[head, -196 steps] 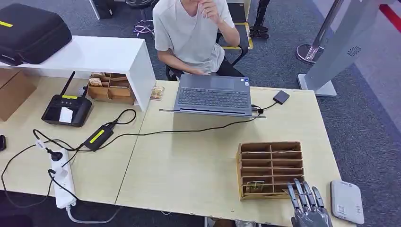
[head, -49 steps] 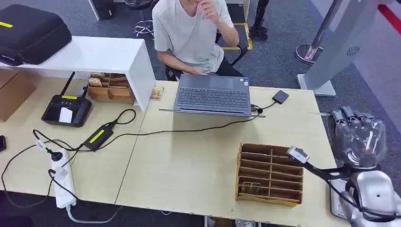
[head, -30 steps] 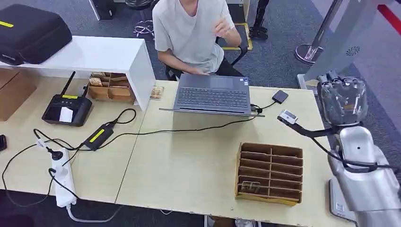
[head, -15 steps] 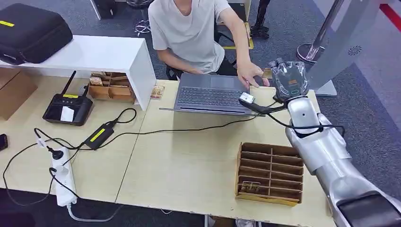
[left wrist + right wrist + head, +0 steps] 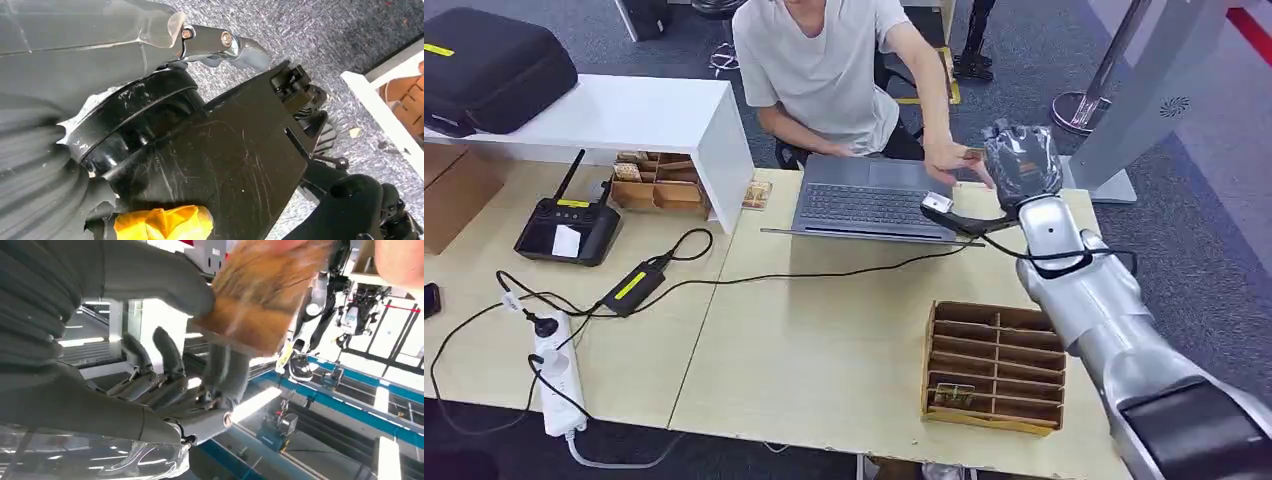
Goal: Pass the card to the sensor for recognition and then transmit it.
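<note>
— Where was the card?
— Pinched between the thumb and fingers of the robot's right hand, at the table's far right, touching a person's hand.
— Any writing?
— None legible; the card blurred.

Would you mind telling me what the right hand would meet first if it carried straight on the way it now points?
Most likely nothing but open air past the table's far edge; the person's hand, off to the left, already reaches to the card that the right hand holds out over the laptop's far corner. Depth is unclear, so contact may already be made.
</note>
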Available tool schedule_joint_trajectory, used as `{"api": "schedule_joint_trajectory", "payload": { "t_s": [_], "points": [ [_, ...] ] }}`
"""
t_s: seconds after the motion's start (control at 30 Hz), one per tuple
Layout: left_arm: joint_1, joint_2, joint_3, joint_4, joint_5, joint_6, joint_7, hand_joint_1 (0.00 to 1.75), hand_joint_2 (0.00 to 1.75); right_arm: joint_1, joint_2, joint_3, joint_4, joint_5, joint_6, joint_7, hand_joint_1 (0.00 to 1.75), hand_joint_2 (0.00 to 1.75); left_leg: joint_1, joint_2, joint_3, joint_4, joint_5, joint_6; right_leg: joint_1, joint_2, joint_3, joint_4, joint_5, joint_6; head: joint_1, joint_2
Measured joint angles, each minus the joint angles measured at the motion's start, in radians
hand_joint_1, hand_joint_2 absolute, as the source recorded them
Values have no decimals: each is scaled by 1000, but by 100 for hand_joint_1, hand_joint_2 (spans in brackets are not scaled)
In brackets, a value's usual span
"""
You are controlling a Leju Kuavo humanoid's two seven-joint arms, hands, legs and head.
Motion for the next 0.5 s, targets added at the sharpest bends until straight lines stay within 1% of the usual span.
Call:
{"api": "schedule_joint_trajectory", "payload": {
  "t_s": [0.5],
  "points": [
    [-1, 2, -3, 0, 10, 4, 3, 0, 175, 5, -3, 2, 41, 1, -22, 6, 0, 175, 0, 0, 0, 0, 0, 0, 0, 0, -1, 0, 0, 0, 0, 0]
  ]
}}
